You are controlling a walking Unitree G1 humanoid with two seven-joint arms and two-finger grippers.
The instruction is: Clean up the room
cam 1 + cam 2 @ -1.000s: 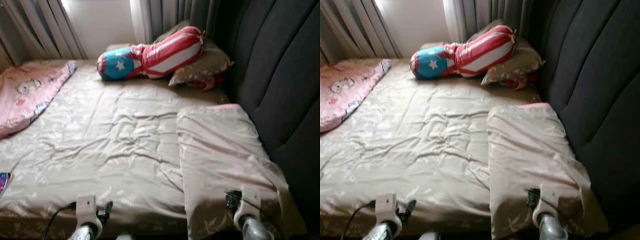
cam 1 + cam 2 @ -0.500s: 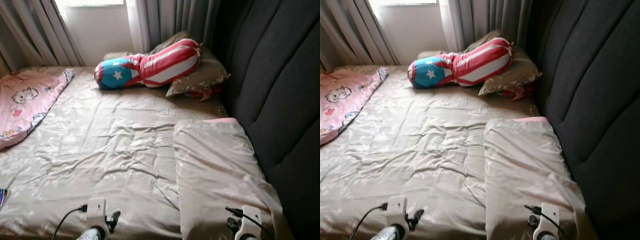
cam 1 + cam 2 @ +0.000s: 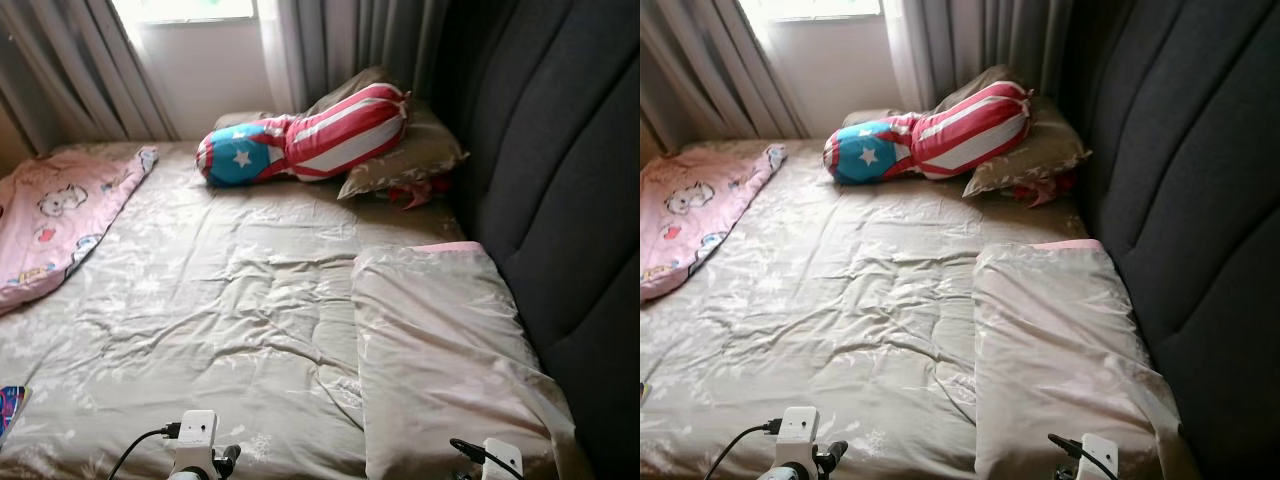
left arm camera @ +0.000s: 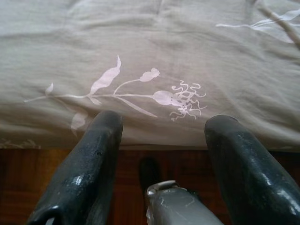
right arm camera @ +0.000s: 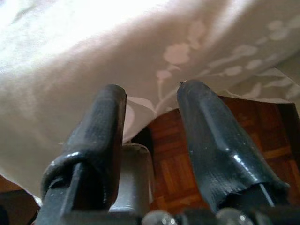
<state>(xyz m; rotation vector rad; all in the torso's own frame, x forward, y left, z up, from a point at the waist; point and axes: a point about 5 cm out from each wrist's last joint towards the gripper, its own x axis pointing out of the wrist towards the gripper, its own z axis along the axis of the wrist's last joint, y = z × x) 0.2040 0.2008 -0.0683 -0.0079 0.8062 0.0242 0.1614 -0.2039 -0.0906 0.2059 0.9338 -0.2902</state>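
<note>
The bed [image 3: 230,300] looks partly tidied, by my reading. A beige flowered cover is spread over the mattress but is creased across the middle. On the right, near the dark padded headboard [image 3: 560,180], a folded quilt [image 3: 440,340] lies flat with a pink edge showing at its far end.

At the far right corner a beige pillow [image 3: 410,155] leans against the headboard. A long cushion [image 3: 300,135] in red and white stripes, with a blue starred end, lies across the pillow. Something small and red [image 3: 420,190] pokes out under the pillow; what it is cannot be told.

On the far left a pink cartoon blanket [image 3: 55,220] lies bunched and unfolded. At the near left edge the corner of a colourful flat thing [image 3: 8,405] sits on the bed. These seem to be what is left to sort out, along with smoothing the cover.

No boxes, baskets or other containers are in view.

The left hand [image 4: 161,131] hangs at the near edge of the bed, fingers spread and empty, above wooden floor [image 4: 131,161]. The right hand [image 5: 152,105] is also spread and empty, just at the hanging edge of the quilt.
</note>
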